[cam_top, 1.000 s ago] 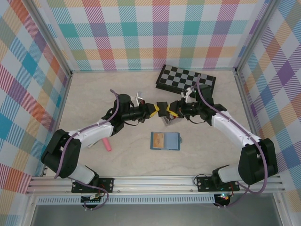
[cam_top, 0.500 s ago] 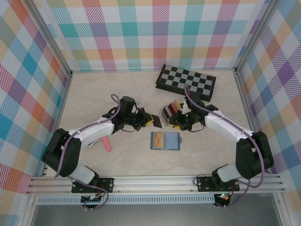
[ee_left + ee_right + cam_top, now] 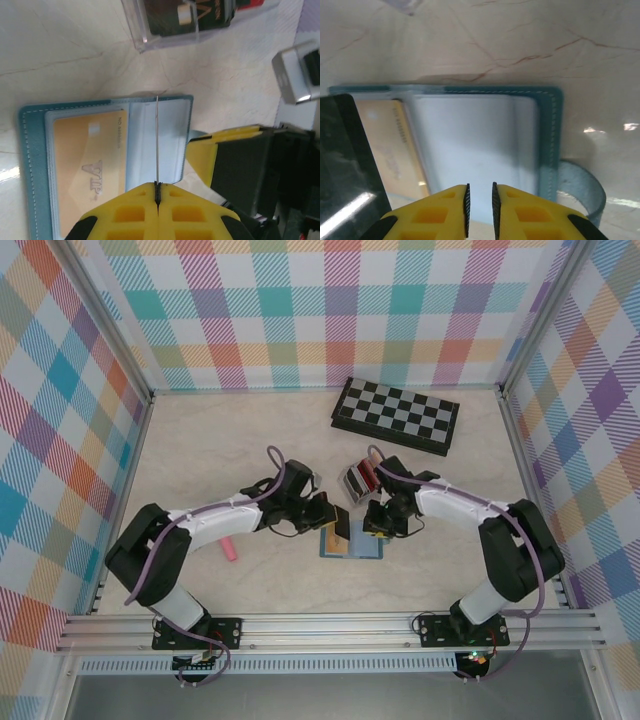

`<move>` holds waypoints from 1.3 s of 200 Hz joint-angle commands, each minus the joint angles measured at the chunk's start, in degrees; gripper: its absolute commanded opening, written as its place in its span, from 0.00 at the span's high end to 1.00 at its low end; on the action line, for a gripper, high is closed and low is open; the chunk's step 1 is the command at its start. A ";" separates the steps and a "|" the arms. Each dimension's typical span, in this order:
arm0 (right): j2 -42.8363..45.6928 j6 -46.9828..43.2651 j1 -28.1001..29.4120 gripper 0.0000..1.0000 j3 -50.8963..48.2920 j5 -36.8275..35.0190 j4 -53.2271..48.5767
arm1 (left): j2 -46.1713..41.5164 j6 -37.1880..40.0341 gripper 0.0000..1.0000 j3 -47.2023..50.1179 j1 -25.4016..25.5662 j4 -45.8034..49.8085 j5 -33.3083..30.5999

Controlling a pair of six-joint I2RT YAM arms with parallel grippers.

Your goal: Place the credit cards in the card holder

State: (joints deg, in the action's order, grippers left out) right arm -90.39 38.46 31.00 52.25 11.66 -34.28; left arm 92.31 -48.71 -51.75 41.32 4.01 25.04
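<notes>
1. The pale, marble-patterned desk (image 3: 200, 440) carried everything, with checked walls around it.
2. The chessboard (image 3: 396, 415) lay at 1 o'clock from the desk's middle, well apart from both arms.
3. The teal card holder (image 3: 360, 548) (image 3: 35, 165) (image 3: 547, 135) lay open and flat at 6 o'clock from the desk's middle, beneath both wrists.
4. A clear rack (image 3: 358, 478) (image 3: 170, 25) with upright cards stood near the card holder, at its 12 o'clock.
5. The left fingers (image 3: 330, 515) (image 3: 157, 190) reached in from 9 o'clock. They were clenched on a dark card (image 3: 338, 521) (image 3: 157, 145) (image 3: 345, 160).
6. The dark card was held on edge over the holder's clear pockets. Whether it touched them I could not tell.
7. The right fingers (image 3: 378, 525) (image 3: 479, 192) reached in from 3 o'clock. They stood slightly parted with nothing between them, over the empty clear pocket on the holder's 3 o'clock half.
8. A yellow-tan card (image 3: 85, 160) (image 3: 390, 150) sat inside the pocket on the holder's 9 o'clock half.
9. A pink stick (image 3: 228, 547) lay at 9 o'clock from the holder, well apart from it.
</notes>
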 commanded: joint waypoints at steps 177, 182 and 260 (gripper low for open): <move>-6.05 -0.79 -0.99 0.84 -4.93 -4.45 2.46 | 3.83 3.56 1.00 8.30 3.68 -10.34 -2.13; -6.09 -0.84 -1.04 0.84 -4.96 -4.44 2.48 | 3.47 3.57 1.00 8.58 3.78 -10.49 -2.77; -6.72 -0.12 -0.99 0.85 -6.33 -2.96 4.54 | 7.34 5.40 1.00 5.01 5.95 -11.22 -1.20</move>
State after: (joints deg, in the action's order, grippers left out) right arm -93.17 38.09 29.54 49.69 9.17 -32.58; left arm 96.86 -45.08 -44.45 44.93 -7.90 23.05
